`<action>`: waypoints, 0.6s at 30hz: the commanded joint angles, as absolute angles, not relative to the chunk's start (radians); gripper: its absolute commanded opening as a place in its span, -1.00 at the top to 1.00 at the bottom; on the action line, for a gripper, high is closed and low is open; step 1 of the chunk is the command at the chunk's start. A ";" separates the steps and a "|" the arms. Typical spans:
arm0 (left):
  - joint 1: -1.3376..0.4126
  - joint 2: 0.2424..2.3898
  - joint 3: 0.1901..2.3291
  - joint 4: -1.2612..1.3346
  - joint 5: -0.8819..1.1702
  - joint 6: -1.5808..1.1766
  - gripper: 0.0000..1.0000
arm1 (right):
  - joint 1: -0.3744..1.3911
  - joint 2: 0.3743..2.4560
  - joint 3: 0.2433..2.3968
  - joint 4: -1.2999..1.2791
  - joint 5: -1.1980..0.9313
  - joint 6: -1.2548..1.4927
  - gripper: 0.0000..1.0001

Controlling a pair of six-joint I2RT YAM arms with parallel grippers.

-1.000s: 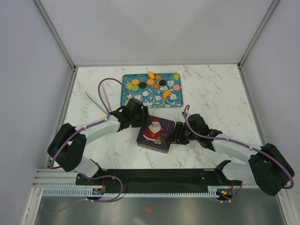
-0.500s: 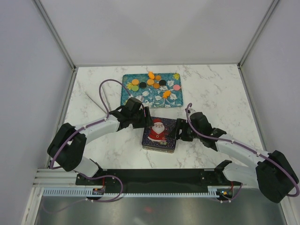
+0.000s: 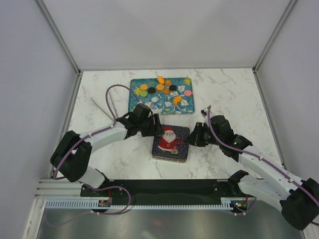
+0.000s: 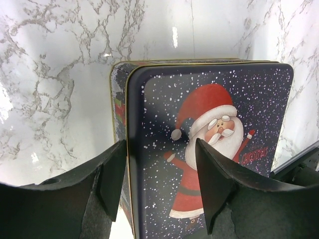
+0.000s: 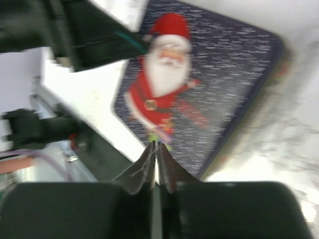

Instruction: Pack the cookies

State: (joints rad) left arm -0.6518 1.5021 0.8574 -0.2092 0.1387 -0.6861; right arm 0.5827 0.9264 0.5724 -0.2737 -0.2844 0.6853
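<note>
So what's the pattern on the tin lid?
Dark navy tin lid speckled with white snow, with a red-suited Santa; left wrist view shows it best.

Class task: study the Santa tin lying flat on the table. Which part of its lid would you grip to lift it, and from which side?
Probably the lid, by its shallow rim at a rounded corner, coming straight down from above. The Santa tin lies flat, its top is smooth with no knob, and it looks wider than the left pincer opens, so spanning it seems unlikely.
</note>
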 commanded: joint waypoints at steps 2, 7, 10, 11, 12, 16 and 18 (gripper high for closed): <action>-0.650 1.490 0.893 -0.190 0.166 -0.673 -0.29 | 0.586 0.975 0.650 -0.122 -0.526 0.719 0.94; -0.650 1.493 0.897 -0.193 0.166 -0.673 -0.29 | 0.589 1.017 0.618 0.007 -0.600 0.768 1.00; -0.650 1.499 0.900 -0.195 0.170 -0.673 -0.29 | 0.589 1.052 0.523 0.187 -0.630 0.833 1.00; -0.650 1.500 0.900 -0.193 0.172 -0.675 -0.29 | 0.591 1.058 0.490 0.224 -0.632 0.844 1.00; -0.650 1.500 0.900 -0.195 0.170 -0.675 -0.29 | 0.591 1.072 0.406 0.270 -0.635 0.882 1.00; -0.650 1.511 0.907 -0.193 0.172 -0.675 -0.29 | 0.591 1.190 0.210 0.530 -0.610 0.907 1.00; -0.650 1.516 0.910 -0.193 0.176 -0.676 -0.28 | 0.591 1.297 0.140 0.650 -0.636 0.942 1.00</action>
